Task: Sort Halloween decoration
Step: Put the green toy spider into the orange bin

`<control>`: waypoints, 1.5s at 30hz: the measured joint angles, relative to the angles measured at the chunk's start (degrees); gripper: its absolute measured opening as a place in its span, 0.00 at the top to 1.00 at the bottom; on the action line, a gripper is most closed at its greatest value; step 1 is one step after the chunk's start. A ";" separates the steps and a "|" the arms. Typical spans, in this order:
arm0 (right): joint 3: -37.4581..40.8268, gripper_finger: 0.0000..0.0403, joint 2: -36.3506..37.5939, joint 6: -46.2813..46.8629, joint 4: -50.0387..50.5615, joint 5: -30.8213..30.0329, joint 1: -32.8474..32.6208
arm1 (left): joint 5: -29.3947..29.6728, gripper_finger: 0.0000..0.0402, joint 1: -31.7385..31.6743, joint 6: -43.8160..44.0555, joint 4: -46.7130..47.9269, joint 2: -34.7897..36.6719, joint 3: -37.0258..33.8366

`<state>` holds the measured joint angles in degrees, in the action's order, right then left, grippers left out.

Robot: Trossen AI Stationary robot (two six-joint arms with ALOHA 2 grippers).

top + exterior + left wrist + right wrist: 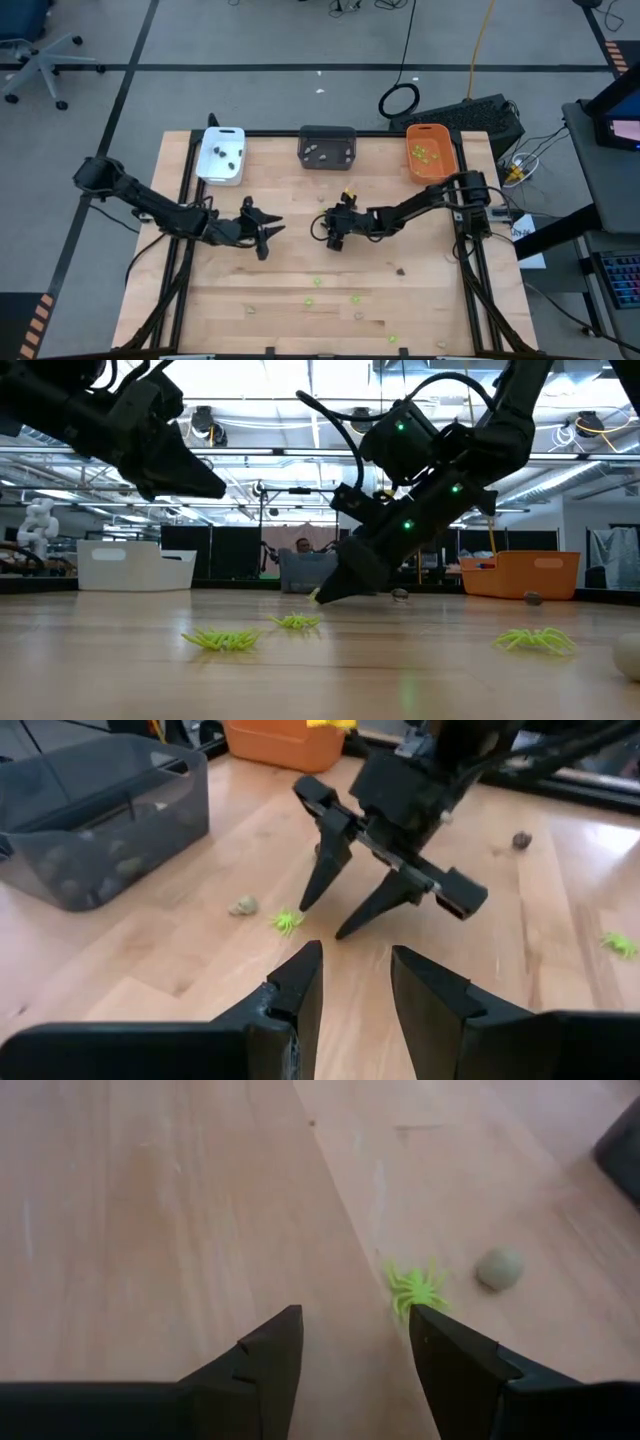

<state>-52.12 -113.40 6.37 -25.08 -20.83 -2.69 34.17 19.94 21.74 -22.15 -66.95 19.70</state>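
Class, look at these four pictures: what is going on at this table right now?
A two-armed robot is sorting tiny Halloween pieces into trays. The right gripper, open and empty, is lowered over a lime green spider beside a pale round piece. The left gripper waits open nearby, facing it. The white tray, grey tray and orange tray at the table's far edge already hold pieces; others lie loose on the wood.

Open wood btwn left gripper [268, 232] & right gripper [333, 232]; trays [327, 146] line far edge.
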 joint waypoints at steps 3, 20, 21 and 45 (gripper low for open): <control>0.00 0.58 0.09 -0.75 -0.93 -0.30 0.05 | -0.02 0.70 0.00 0.05 -0.05 -1.42 0.00; 0.02 0.58 -0.22 -2.26 -1.95 6.55 4.89 | -0.02 0.70 -0.03 0.00 -3.48 -5.22 0.00; 0.00 0.58 -0.22 -2.12 -1.85 7.50 4.99 | -0.02 0.70 -0.04 0.00 -3.49 -5.22 0.00; -0.02 0.99 -0.11 -3.04 0.03 8.91 4.43 | -0.02 0.71 -0.04 0.09 -3.48 -5.22 0.00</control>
<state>-52.14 -113.51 3.33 -25.04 -11.93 1.74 34.15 19.90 21.82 -25.63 -72.16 19.70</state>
